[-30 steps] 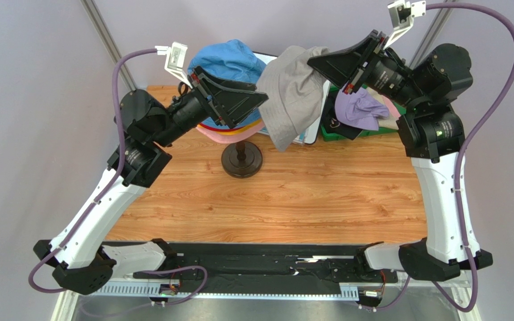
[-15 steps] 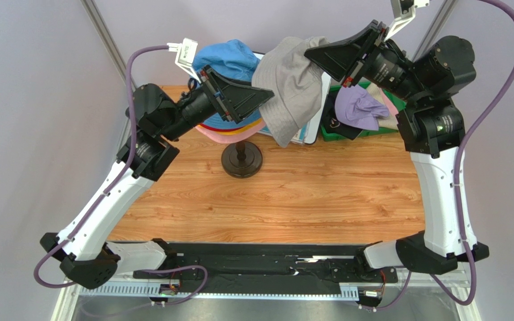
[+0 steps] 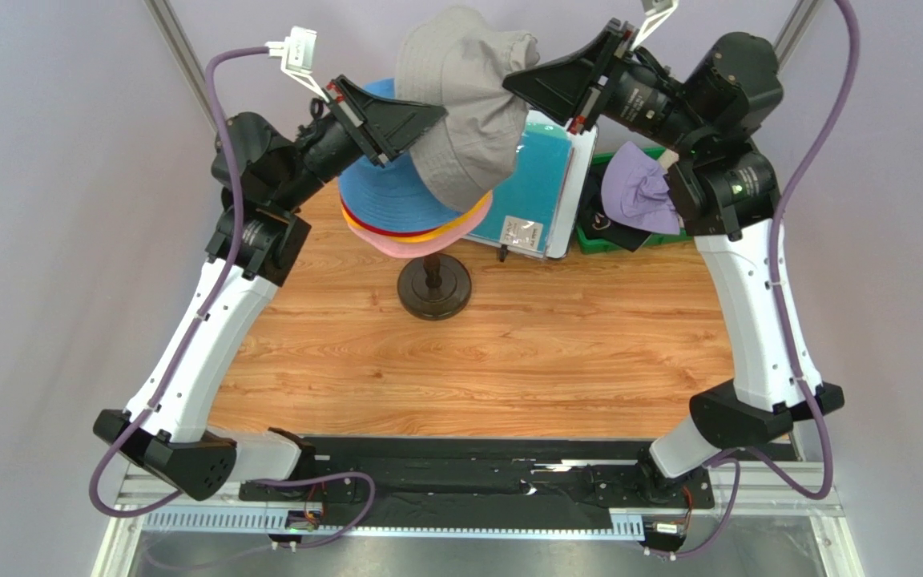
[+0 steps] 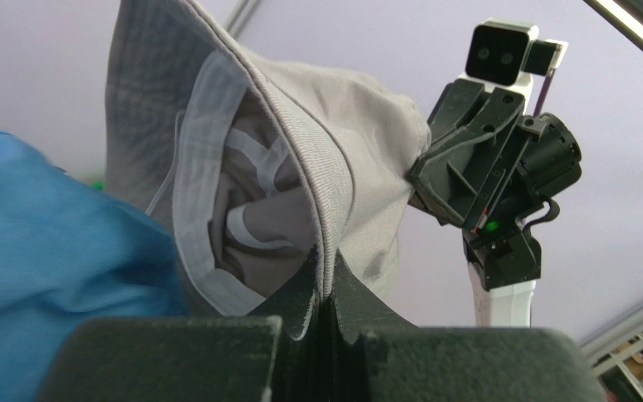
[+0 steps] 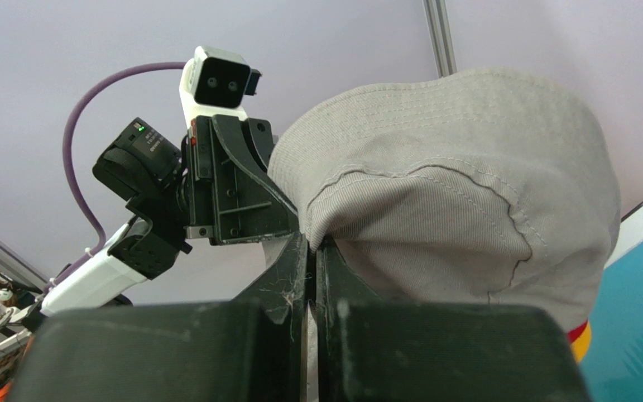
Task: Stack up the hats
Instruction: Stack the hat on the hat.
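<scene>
Clamped on the brim of the beige hat [image 3: 466, 102] with left gripper [image 3: 430, 117] and right gripper [image 3: 515, 87] both, blue hat [image 3: 376, 192] just below the left.

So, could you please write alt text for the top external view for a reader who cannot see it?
Seen from above, the left pincer and right pincer grip a beige hat from either side, holding it over a blue hat that tops a stack on a dark stand on a wooden table.
</scene>
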{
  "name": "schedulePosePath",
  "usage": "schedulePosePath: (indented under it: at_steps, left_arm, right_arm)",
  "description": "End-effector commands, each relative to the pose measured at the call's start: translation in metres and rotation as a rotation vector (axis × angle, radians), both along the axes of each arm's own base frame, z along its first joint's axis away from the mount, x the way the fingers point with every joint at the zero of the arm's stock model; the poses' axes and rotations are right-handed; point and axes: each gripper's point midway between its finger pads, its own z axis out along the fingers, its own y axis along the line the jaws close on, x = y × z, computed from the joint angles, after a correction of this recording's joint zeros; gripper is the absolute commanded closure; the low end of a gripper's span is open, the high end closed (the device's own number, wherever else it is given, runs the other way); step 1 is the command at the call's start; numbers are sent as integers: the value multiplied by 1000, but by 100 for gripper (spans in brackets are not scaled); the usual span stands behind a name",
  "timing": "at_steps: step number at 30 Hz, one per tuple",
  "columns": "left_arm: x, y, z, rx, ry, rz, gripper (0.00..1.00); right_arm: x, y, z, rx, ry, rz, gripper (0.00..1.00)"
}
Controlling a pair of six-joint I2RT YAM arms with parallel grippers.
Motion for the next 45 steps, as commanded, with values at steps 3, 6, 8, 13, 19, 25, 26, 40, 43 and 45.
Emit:
schedulePosePath:
  at_steps: [3, 6, 8, 13, 19, 25, 26, 40, 43, 45]
  left_arm:
    - [13, 47, 19, 39, -75, 113, 100]
    - [26, 66, 13, 63, -48, 167, 100]
    - [36, 82, 5, 70, -32, 215, 100]
    - [47, 110, -15, 68, 21, 275, 100]
    - [59, 138, -37, 39, 62, 317, 100]
    - [65, 150, -71, 59, 117, 355, 100]
    - [65, 153, -75, 70, 119, 365, 100]
    - [67, 158, -144, 126, 228, 390, 100]
    - [67, 157, -145, 128, 222, 382, 100]
    - [67, 158, -146, 135, 217, 389, 100]
  right_arm:
    - [16, 14, 19, 35, -107, -63, 100]
    - [22, 25, 20, 48, -130, -76, 100]
    - [25, 31, 21, 55, -132, -83, 98]
    - [29, 37, 11, 28, -124, -85, 38]
    - [31, 30, -7, -6, -81, -127, 17]
    - [42, 17, -38, -45, 4, -202, 16]
    - [48, 19, -56, -58, 43, -189, 17]
    - [26, 33, -132, -74, 85, -26, 27]
    - [24, 39, -129, -63, 79, 18, 28]
    - [27, 42, -129, -63, 83, 32, 29]
